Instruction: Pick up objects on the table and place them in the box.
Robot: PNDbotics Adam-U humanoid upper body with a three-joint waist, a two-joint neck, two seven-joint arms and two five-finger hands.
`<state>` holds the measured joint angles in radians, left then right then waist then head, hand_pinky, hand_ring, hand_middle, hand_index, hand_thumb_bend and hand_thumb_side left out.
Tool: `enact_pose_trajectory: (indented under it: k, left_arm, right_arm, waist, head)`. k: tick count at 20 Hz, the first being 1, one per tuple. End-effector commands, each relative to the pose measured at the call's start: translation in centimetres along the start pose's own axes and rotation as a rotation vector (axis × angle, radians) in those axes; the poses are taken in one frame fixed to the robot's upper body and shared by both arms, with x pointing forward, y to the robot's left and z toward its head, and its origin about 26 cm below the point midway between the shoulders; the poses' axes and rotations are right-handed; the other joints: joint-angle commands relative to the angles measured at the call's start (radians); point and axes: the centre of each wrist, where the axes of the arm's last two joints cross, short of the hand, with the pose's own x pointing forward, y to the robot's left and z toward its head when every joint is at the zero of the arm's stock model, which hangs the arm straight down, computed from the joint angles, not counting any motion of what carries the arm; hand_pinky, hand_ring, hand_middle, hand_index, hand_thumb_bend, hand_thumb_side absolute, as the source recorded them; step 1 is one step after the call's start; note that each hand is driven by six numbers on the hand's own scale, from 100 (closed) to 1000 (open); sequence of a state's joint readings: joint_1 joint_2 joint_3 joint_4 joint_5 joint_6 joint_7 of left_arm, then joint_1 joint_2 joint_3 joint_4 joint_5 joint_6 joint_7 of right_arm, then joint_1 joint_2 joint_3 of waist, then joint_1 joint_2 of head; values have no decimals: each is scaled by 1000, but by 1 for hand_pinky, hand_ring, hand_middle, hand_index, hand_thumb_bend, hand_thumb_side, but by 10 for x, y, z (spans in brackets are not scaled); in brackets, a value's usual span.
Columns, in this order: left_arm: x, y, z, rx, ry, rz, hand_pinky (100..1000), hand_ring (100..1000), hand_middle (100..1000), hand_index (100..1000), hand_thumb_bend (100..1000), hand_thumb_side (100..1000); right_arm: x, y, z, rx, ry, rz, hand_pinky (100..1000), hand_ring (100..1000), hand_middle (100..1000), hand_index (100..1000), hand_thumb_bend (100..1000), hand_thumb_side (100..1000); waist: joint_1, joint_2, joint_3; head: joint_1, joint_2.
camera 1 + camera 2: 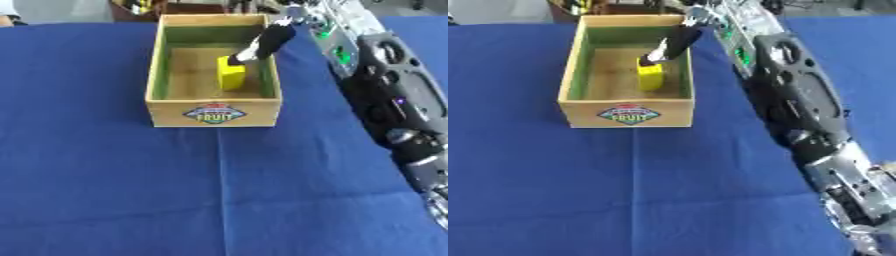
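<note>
Inside the box [156, 65], the right hand [267, 42] pinches an upright yellow block [231, 74].

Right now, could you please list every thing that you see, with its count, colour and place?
wooden box: one, light wood with a green inner lining and a FRUIT label on its front, standing on the table, far centre.
yellow block: one, yellow, inside the box, toward its right wall.
tablecloth: one, blue, covering the table.
right arm: one, black and silver, coming in along the right side to the box.
right robot hand: one, black, fingers reaching down into the box, tips at the top of the yellow block.
</note>
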<state>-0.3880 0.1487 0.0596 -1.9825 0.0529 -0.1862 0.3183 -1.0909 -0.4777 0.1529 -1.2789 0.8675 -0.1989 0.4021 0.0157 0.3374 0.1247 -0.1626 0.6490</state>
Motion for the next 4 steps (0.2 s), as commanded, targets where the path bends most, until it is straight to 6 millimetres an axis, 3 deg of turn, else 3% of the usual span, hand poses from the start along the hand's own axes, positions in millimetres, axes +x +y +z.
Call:
enact_pose_trajectory:
  k: [1, 4]
  left_arm:
    - [6, 1, -4, 0, -28, -6, 425, 643, 573, 682, 156, 1000]
    - [6, 3, -4, 4, -29, -11, 426, 644, 572, 682, 156, 1000]
  right_arm:
    - [5, -52, 30, -169, -36, -131, 726, 782, 595, 834, 593, 736]
    - [15, -76, 62, -297, -57, -241, 721, 772, 584, 827, 352, 849]
  waist:
    - [3, -29, -3]
    - [8, -31, -14]
  head:
    - [9, -3]
    - [18, 0]
